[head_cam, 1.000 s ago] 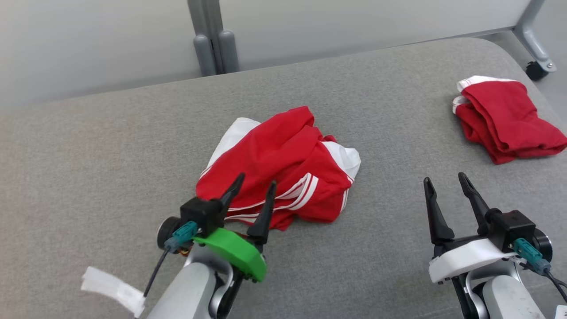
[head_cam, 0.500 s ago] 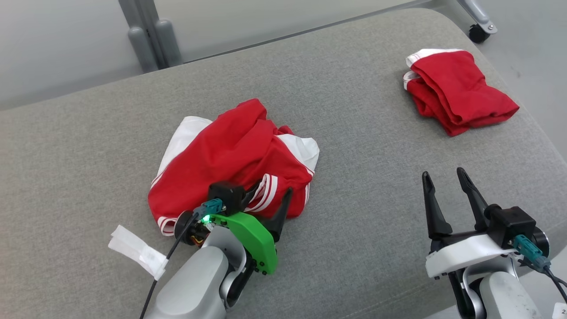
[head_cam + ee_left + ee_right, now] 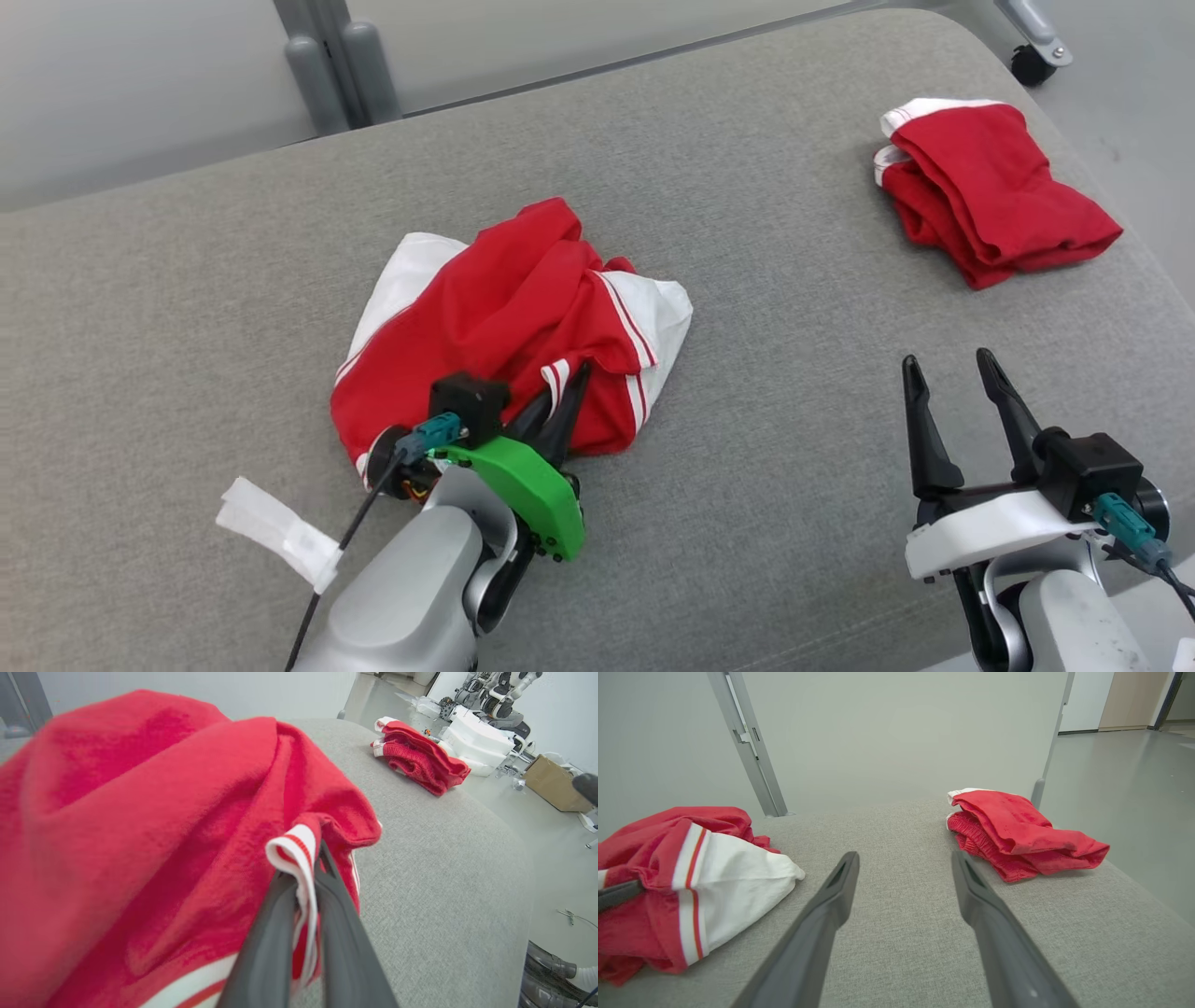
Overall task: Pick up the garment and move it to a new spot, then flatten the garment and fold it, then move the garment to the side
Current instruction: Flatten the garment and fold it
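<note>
Upholstery, grey and woven, covers the broad padded surface (image 3: pixel 794 392) that carries everything. Near its middle lies the garment (image 3: pixel 504 308), a crumpled red heap with white panels and red-and-white striped trim. A second red piece (image 3: pixel 999 191), folded, lies well apart at the far right, near the rounded corner. The left gripper (image 3: pixel 571 385) is at the garment's near edge, clenched on a fold of the striped trim. The left wrist view shows that white-and-red band pinched between its two dark fingers (image 3: pixel 275 933). The right gripper (image 3: pixel 946 362) is over bare surface to the right of the garment, fingers spread, grasping nothing. A white tag (image 3: pixel 275 532) lies beside the left arm's cable.
</note>
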### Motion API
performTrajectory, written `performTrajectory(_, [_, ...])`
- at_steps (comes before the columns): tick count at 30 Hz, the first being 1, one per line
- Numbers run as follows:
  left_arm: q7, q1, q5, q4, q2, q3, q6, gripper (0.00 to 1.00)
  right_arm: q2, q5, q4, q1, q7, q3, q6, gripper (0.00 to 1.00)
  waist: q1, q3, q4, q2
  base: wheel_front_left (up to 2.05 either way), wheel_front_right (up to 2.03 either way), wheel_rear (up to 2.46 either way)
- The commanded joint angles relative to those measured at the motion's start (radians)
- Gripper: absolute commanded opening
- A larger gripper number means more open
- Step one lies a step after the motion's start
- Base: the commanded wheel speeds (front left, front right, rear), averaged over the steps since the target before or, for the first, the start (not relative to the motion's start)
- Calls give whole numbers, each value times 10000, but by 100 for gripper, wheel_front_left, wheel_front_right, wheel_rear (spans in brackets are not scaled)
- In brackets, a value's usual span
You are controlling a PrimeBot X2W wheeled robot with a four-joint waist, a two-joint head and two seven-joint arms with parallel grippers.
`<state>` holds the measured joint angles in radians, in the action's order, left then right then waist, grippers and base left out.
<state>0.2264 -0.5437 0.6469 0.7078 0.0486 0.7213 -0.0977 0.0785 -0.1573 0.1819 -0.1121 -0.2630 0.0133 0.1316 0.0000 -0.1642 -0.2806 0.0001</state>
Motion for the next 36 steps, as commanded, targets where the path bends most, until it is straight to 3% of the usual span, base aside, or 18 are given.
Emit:
performTrajectory(1, [154,-157,123,-150,153,-185,36,0,35,55,-44,6,-24,-21,-19,100,0,94,384,-1,0,0,0])
performTrajectory(8, [388,-422,-74,-1514,598,-1016,174,0,116,81,-24,-20,-24,-32,-19,100,0,293,1127,-1,0,0,0])
performTrajectory(13, [311,-1275,-274,-1971,694,-1060,96,0,98,68,71,-201,-24,204,-20,100,0,355,1112,-1,0,0,0])
performTrajectory(18, [39,-2727,-599,-1559,753,-890,-73,0,6,-68,145,-440,-24,643,-20,100,0,269,324,-1,0,0,0])
performTrajectory(26, [207,-5175,-981,-863,1326,-1110,-229,0,-216,-303,139,-747,-24,986,-20,100,0,-507,-1391,-1,0,0,0])
performTrajectory(36, [392,-7251,-1365,-1395,1287,-1105,-327,0,-287,-811,34,-865,-24,1243,-20,100,0,-1463,-2792,-1,0,0,0])
